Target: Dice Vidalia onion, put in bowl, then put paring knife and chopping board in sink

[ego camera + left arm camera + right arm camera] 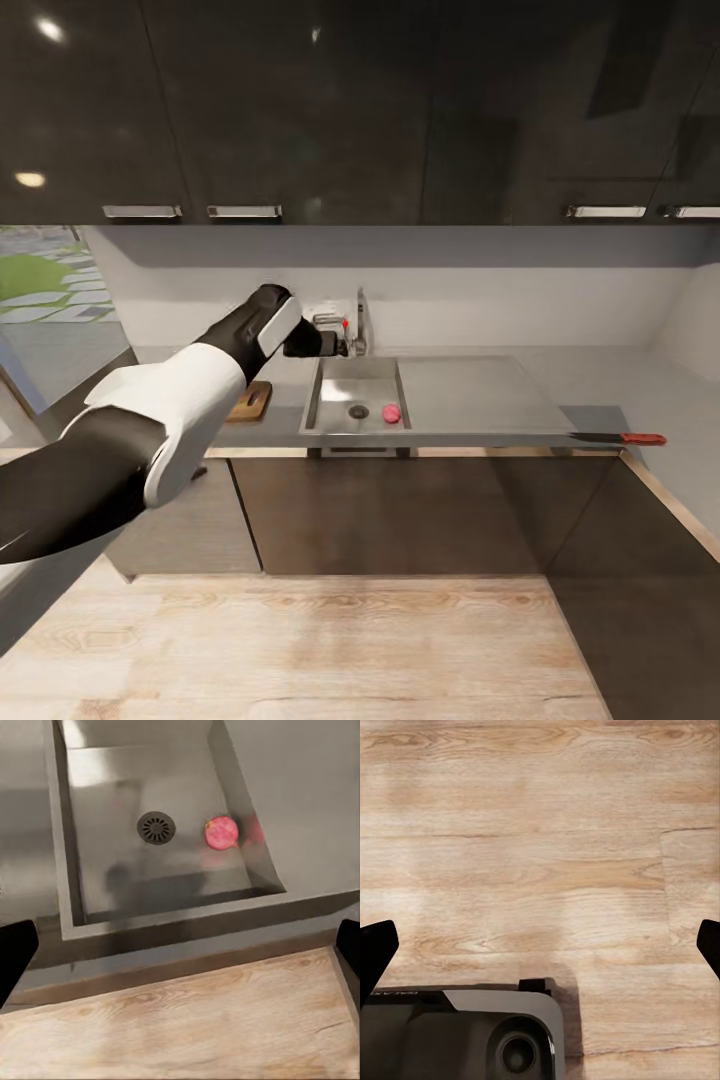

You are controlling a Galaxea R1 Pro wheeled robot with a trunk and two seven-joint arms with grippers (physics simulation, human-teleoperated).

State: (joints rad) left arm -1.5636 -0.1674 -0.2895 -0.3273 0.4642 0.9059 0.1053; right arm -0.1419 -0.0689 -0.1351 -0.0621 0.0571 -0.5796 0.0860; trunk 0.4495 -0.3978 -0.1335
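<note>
Fingertips of the left hand (180, 945) sit dark at the two edges of its wrist view, spread wide with nothing between them. In the head view this hand (335, 345) hangs above the back left corner of the sink (325, 375), near the chrome tap (358, 322). The Vidalia onion (391, 413) lies on the basin floor, just beside the round drain (359, 411) and close against the right wall. To do this well, I judge the hand should come down over the bulb with fingers straddling it, clear of that wall. The chopping board (252, 401) lies on the surface left of the sink; a red-handled knife (620, 438) lies far right. The right hand (540, 937) is spread wide and empty over wooden floor (540, 832). Partly legible writing appears on my base in the right wrist view.
</note>
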